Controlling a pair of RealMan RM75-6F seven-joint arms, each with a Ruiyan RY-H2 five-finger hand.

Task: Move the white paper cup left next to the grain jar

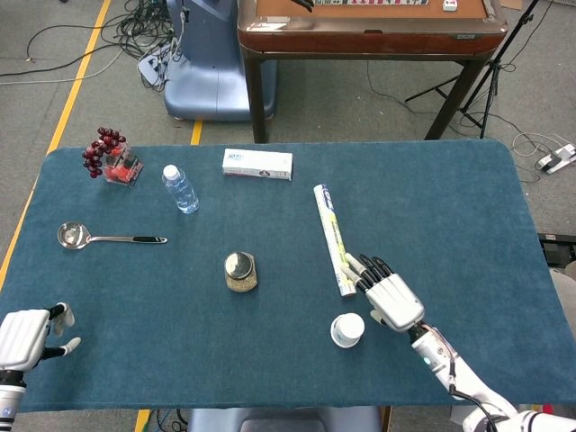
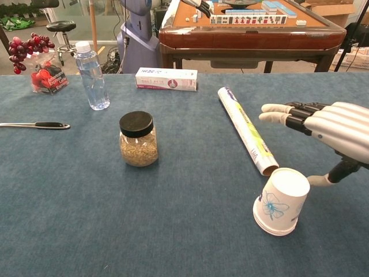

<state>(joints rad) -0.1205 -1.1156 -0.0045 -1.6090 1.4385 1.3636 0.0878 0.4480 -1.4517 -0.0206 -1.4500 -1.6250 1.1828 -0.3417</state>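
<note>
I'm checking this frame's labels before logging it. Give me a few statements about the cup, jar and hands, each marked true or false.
1. The white paper cup with a blue flower print stands upside down on the blue tablecloth. True.
2. The cup touches the black-lidded glass grain jar. False: bare cloth separates them.
3. The right robot hand grips the cup. False: its fingers are stretched out flat, with only the thumb near the cup.
4. The left robot hand is at the table's near left corner, holding nothing. True.
5. The rolled paper tube lies left of the jar. False: it lies to the right.

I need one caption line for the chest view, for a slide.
Right hand, fingers apart, beside upside-down white paper cup; grain jar stands further left.
</note>
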